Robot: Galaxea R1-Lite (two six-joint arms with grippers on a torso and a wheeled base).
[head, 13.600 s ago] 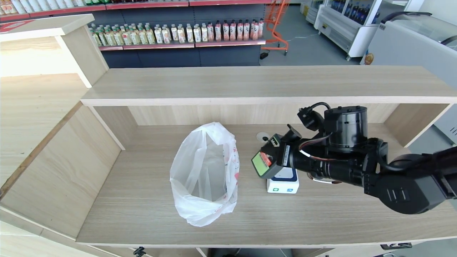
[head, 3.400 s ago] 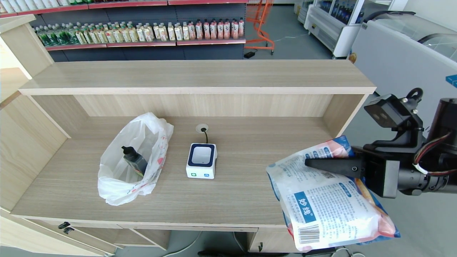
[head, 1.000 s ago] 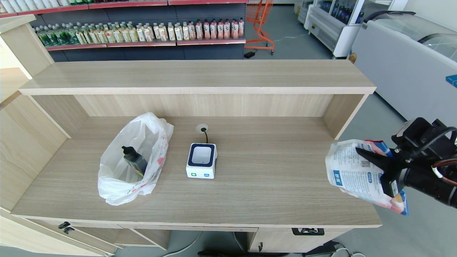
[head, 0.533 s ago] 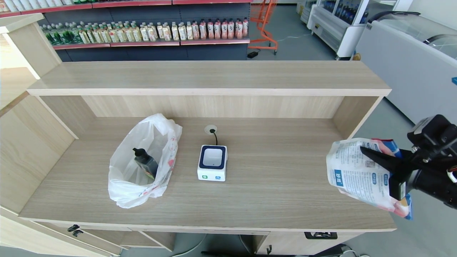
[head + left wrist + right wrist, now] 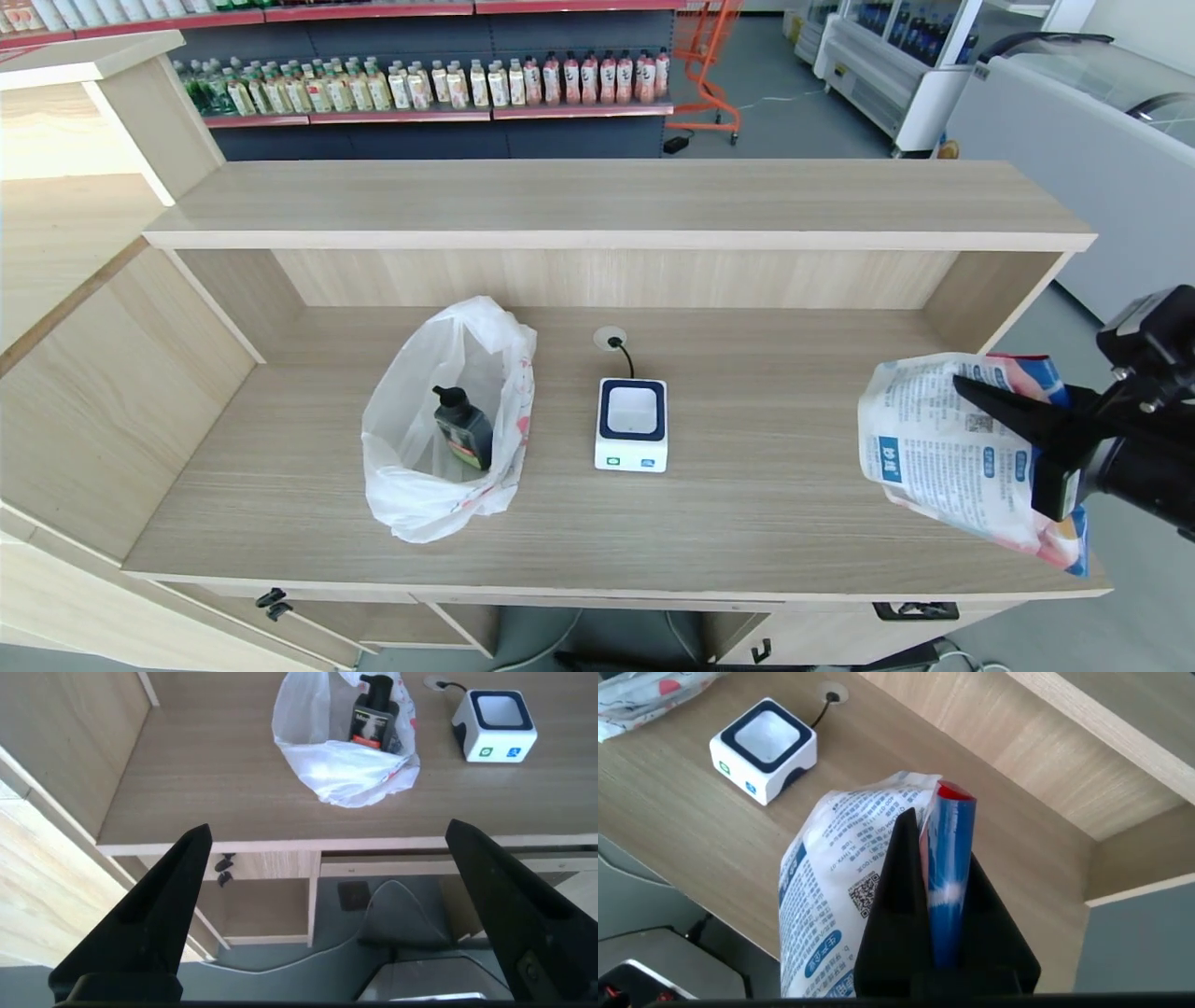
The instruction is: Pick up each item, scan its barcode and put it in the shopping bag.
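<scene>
Shining bright and even from overhead, shadowing softly beneath the counter shelf [image 5: 607, 201], washing out pale wood [image 5: 56, 140] at left, bowing straight edges.

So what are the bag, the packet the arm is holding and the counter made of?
Shopping bag: probably thin plastic film; it is translucent white, crumpled and sagging. Packet: printed plastic film by the look of it, slightly glossy, soft and creased. Counter: looks like matte wood-grain laminate board with an even pale grain; solid wood can't be ruled out.
</scene>
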